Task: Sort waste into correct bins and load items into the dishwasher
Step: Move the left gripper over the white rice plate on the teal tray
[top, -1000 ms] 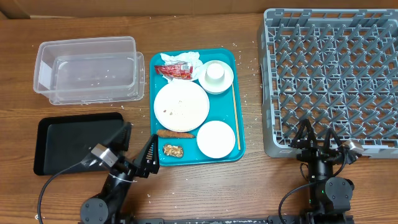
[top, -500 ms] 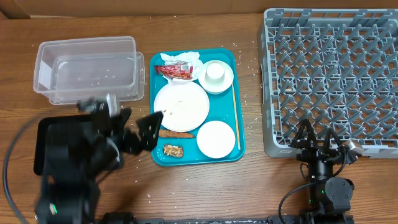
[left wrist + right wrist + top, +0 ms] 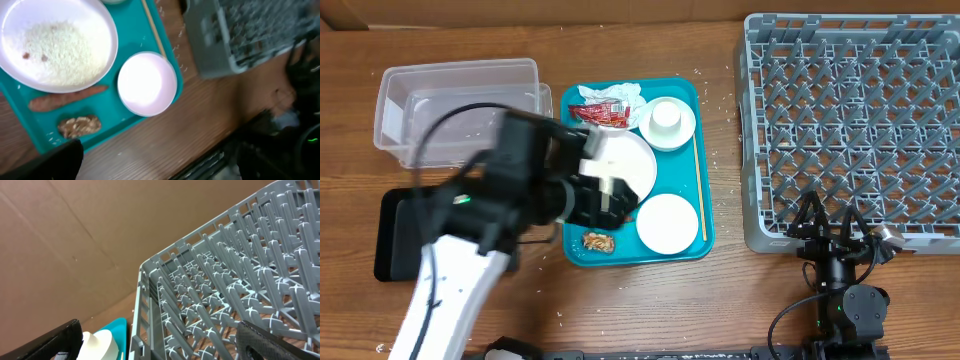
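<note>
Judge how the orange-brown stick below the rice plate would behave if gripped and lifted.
The orange-brown stick looks slim and slightly bent, so probably light and fairly stiff, though it might snap. Lying flat and rounded on the teal tray, it could roll or skid if nudged.

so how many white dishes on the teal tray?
4. A plate mid-tray, partly under the left arm; bowl at the tray's near-right corner; second bowl at the far-right corner, with a cup sitting in it. The arm may hide more.
</note>
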`<act>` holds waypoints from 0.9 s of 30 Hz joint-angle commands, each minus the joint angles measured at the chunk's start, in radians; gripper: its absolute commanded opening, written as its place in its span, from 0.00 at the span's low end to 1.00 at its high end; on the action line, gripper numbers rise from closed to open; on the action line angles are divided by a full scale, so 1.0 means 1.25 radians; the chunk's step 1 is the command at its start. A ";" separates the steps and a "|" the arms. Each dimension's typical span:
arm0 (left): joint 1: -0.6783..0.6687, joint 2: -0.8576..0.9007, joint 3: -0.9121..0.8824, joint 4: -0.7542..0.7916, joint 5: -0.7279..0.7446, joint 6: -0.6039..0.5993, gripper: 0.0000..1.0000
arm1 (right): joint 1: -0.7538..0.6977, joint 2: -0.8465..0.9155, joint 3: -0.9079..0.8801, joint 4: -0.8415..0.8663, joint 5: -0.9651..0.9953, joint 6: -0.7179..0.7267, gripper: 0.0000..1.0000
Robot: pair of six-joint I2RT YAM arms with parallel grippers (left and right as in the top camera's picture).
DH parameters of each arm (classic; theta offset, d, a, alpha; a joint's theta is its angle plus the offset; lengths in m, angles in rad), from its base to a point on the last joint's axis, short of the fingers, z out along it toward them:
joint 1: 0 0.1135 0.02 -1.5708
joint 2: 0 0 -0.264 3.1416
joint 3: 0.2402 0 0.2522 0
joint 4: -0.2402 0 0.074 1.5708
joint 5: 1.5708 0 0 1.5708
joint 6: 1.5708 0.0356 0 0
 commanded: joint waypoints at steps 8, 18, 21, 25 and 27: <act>-0.190 0.127 0.029 -0.006 -0.151 0.001 1.00 | 0.004 -0.007 -0.008 0.004 -0.002 -0.009 1.00; -0.240 0.252 0.029 0.031 -0.151 -0.013 1.00 | 0.004 -0.007 -0.008 0.004 -0.002 -0.009 1.00; -0.239 0.285 0.029 0.061 -0.151 -0.054 1.00 | 0.004 -0.007 -0.008 0.004 -0.002 -0.009 1.00; -0.242 0.326 0.029 0.092 -0.228 -0.118 1.00 | 0.004 -0.007 -0.008 0.004 -0.002 -0.009 1.00; -0.242 0.339 0.029 0.123 -0.260 -0.116 1.00 | 0.004 -0.007 -0.008 0.004 -0.002 -0.009 1.00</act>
